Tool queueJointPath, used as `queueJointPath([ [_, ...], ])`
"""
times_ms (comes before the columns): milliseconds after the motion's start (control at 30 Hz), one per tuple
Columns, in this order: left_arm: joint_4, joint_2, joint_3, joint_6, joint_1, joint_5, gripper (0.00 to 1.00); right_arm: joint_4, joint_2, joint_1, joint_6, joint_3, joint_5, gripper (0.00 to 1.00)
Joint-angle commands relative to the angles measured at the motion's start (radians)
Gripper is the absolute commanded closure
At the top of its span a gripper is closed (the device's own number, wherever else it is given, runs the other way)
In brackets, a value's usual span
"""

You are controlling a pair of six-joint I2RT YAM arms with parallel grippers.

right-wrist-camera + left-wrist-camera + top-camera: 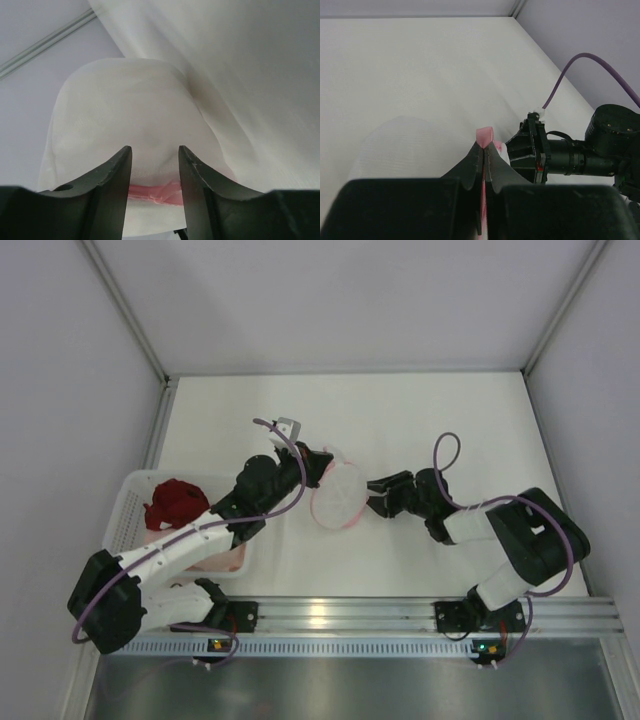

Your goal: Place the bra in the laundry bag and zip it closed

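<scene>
Here's the laundry bag [335,492], a round dome of white mesh with a pink zip rim [152,192], held up off the table and looking plump. The bra [130,115] seems to be inside it, a pale padded mass behind the weave, though the mesh blurs it too much to be sure. Now the left gripper [484,150] is pinched tight on a pink tab [485,134] at the rim. Opposite, the right gripper [155,150] stands part-open, fingers straddling the pink band, gripping nothing. Off left, a white perforated basket [125,505] holds a dark red bra [178,502]. Pale pink cloth [220,560] at its near corner is mostly hidden under the left arm [170,545].
</scene>
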Motion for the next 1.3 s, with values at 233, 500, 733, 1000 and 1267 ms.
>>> queueJointPath([
  [233, 0.082, -0.015, 0.003, 0.004, -0.001, -0.013, 1.00, 0.052, -0.012, 0.001, 0.003, 0.034, -0.011, 0.71],
  [500, 0.082, -0.020, -0.003, 0.013, -0.001, -0.035, 1.00, 0.009, -0.020, -0.001, -0.029, 0.017, -0.026, 0.48],
  [733, 0.083, -0.009, 0.001, 0.006, -0.001, -0.032, 1.00, 0.009, -0.020, 0.001, -0.020, 0.036, -0.045, 0.50],
  [1000, 0.083, -0.004, 0.001, -0.004, -0.001, -0.051, 1.00, -0.031, -0.073, 0.001, 0.027, -0.035, -0.056, 0.40],
  [1267, 0.088, 0.009, 0.000, -0.053, -0.001, -0.051, 1.00, -0.060, -0.107, 0.001, 0.047, -0.018, -0.025, 0.23],
])
